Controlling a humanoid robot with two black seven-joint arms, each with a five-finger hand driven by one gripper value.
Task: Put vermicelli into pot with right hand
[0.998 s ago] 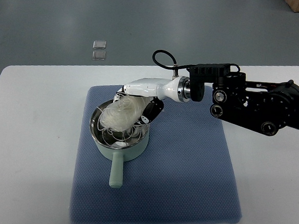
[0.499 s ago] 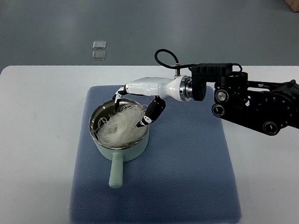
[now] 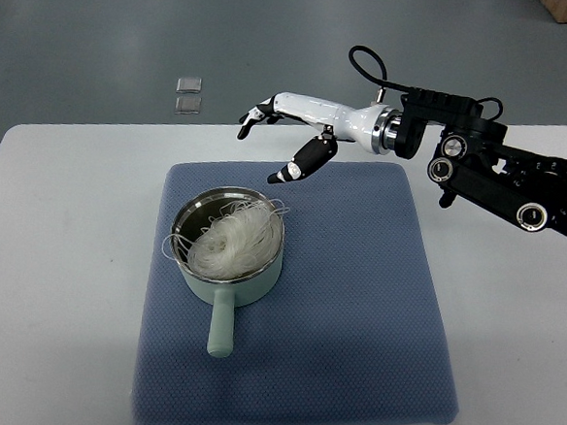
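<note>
Release step done, judging by the layout: right hand (image 3: 287, 135) empty, fingers spread, raised beyond the pot's far rim. Vermicelli (image 3: 231, 245) coiled inside the mint-green pot (image 3: 223, 267), below and toward the robot from the hand, a few strands over the rim. Pot handle, the long axis, pointing toward the robot. Next, probably: pulling clear to the right.

Vermicelli (image 3: 231, 244) in the pot (image 3: 222, 284) on blue mat (image 3: 353, 324); right hand (image 3: 291, 133) empty, fingers spread, above.

vermicelli (image 3: 231, 246): white tangled nest, inside pot, strands over rim | pot (image 3: 222, 284): pale green, upright, handle toward camera
</note>
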